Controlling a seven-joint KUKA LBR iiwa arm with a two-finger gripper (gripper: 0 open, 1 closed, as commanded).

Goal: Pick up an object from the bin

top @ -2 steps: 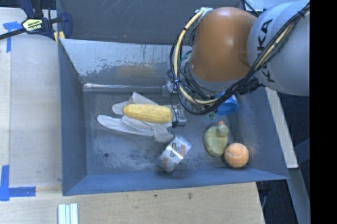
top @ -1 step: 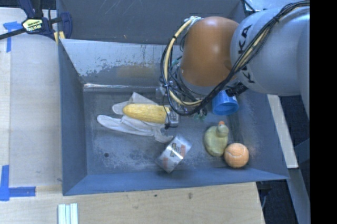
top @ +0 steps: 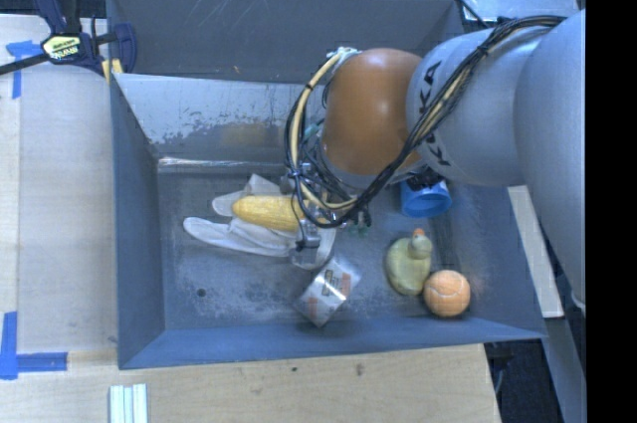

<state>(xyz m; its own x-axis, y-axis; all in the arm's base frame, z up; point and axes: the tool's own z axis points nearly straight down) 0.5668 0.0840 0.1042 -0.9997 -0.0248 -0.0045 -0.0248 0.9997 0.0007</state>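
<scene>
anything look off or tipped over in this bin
Nothing spilled or broken. The small clear packet near the front wall sits askew, tilted up on one edge, and the rubber duck lies on its side against the orange ball. The corn rests on a crumpled white glove.

The arm (top: 498, 103) runs out of view at the right; its orange cover (top: 363, 117) and cables (top: 299, 127) screen most of the hand (top: 311, 247) and part of the bin (top: 139, 212) floor. The blue item (top: 428, 200) is half behind the arm — kind unclear. The right end of the corn cob (top: 261, 209) is covered by the hand. The markings on the crumpled packet (top: 326, 292) are too small to read.
</scene>
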